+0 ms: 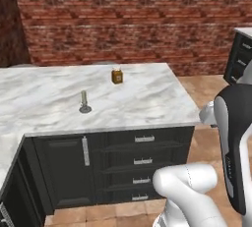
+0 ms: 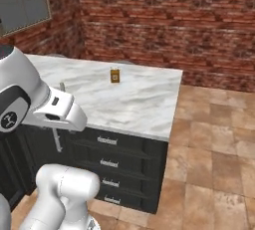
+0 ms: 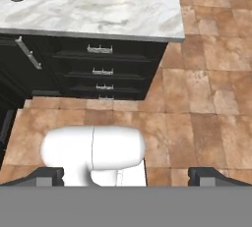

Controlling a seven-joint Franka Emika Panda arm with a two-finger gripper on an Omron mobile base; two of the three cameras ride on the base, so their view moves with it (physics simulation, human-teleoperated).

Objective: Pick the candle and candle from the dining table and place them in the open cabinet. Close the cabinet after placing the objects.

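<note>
Grey-silver candle [image 1: 84, 102] stands on the marble dining table [image 1: 147, 98], well apart from the released, empty pincer [image 3: 126, 176].

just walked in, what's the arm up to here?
Nothing is in hand yet. The pincer hangs open and empty above the tiled floor, in front of the dark drawers and short of the dining table. One grey-silver candle stands upright on the marble top, untouched, with a small amber candle farther back, apart from it. The arm is folded back near the base, so the pick hasn't begun.
</note>
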